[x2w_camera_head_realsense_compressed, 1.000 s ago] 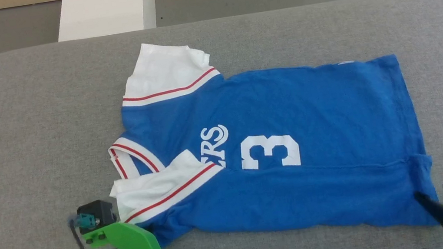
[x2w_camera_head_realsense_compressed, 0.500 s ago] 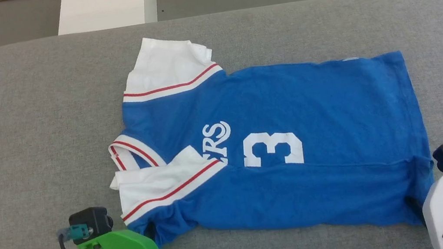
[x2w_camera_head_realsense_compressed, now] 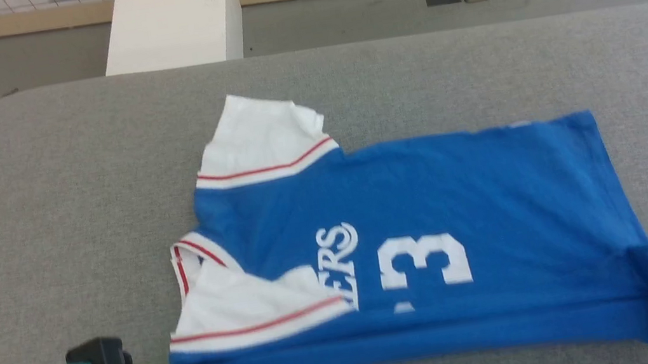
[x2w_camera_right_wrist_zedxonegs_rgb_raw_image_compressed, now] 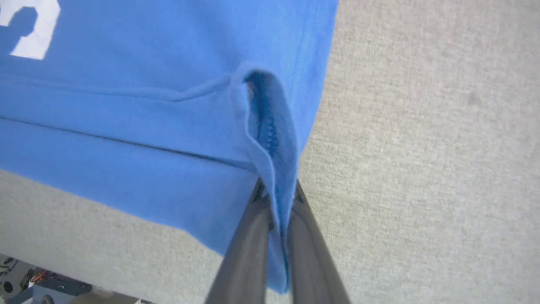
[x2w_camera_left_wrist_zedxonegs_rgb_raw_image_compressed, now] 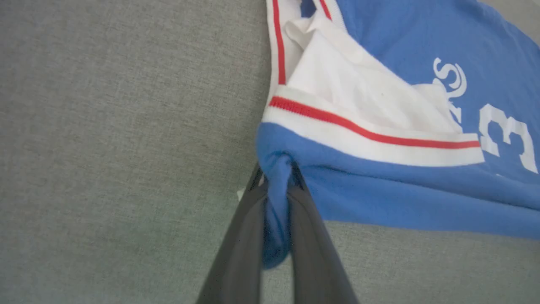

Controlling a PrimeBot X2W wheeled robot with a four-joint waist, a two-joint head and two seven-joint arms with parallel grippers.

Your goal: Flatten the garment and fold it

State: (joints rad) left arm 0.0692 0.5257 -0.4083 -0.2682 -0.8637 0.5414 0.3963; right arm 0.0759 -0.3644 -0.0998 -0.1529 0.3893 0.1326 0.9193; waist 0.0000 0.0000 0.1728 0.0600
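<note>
Jaws of left gripper (x2w_camera_left_wrist_zedxonegs_rgb_raw_image_compressed: 276, 179) and right gripper (x2w_camera_right_wrist_zedxonegs_rgb_raw_image_compressed: 277, 190) each pinch a garment (x2w_camera_head_realsense_compressed: 428, 192) corner.

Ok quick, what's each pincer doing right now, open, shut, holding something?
Left pincer: closed on the garment.
Right pincer: closed on the garment, at its hem corner.

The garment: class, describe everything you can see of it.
The garment is a soft, bright blue shirt with a white 3, white lettering and white sleeves edged in red stripes. It lies flat on the grey table, collar to the robot's left, hem to its right; the near sleeve is folded over the chest. The left gripper pinches its near shoulder corner, the right gripper its near hem corner.
</note>
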